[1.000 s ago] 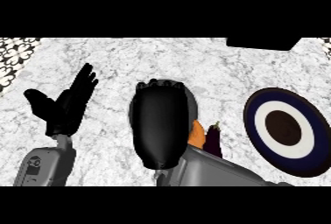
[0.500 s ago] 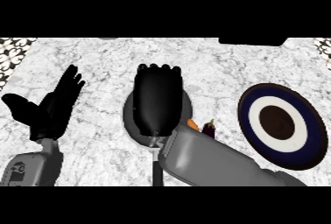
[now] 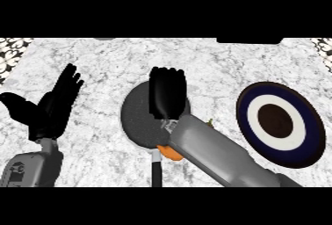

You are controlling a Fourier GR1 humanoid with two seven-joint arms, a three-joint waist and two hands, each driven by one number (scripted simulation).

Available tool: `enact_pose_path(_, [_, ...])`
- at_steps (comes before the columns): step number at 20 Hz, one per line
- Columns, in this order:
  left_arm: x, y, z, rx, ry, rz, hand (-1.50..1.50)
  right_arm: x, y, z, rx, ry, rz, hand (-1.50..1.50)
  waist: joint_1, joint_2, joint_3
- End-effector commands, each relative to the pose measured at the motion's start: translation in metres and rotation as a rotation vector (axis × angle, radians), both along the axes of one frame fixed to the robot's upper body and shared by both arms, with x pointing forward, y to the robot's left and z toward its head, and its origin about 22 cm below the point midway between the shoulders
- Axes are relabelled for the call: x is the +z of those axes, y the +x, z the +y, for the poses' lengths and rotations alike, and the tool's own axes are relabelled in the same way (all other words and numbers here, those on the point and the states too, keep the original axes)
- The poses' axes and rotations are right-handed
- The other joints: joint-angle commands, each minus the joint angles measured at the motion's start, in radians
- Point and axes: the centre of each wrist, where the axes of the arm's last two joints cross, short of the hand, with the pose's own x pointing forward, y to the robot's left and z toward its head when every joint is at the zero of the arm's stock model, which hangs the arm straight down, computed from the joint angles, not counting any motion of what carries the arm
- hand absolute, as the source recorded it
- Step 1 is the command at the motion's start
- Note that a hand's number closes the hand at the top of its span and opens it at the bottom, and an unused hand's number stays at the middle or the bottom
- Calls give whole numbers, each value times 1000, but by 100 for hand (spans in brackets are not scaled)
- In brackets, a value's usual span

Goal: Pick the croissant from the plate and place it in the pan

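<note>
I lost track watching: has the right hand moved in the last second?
Yes: the right hand has shifted away from the robot, uncovering more of the pan beneath.

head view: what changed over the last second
The right hand has slid farther out over the pan, fingers bent down, uncovering its grey bottom and handle. An orange bit, likely the croissant, now shows at the pan's near rim under the forearm. The plate stayed put; the open left hand shifted left.

croissant: mostly hidden under right forearm | pan: partly covered by right hand | handle: cut off below
</note>
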Motion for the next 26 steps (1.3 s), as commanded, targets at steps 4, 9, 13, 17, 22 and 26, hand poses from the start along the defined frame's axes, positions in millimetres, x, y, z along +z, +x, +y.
enact_pose_path(4, [-5, -6, 0, -16, 3, -8, 0, -44, 31, -22, -143, 96, 119, 150, 12, 4, 0])
enact_pose_path(9, [1, 0, -3, -7, -12, -4, 0, -55, 28, -31, -204, 229, 249, -150, -2, -1, 1])
enact_pose_path(13, [-6, -6, -6, -2, 7, -5, 0, -90, 20, -41, -147, 268, 248, -150, -3, 0, 1])
enact_pose_path(17, [1, -4, -3, 8, 0, -11, 0, -78, 17, -39, -89, 428, 104, -150, -15, -4, 1])
enact_pose_path(22, [-12, -9, 4, 43, -7, 6, 0, -63, 11, -54, -116, 698, -7, -150, -44, -8, 2])
enact_pose_path(26, [-3, -5, 10, 66, -6, 26, 0, -64, -15, -89, -92, 829, -29, -150, -55, -11, 2])
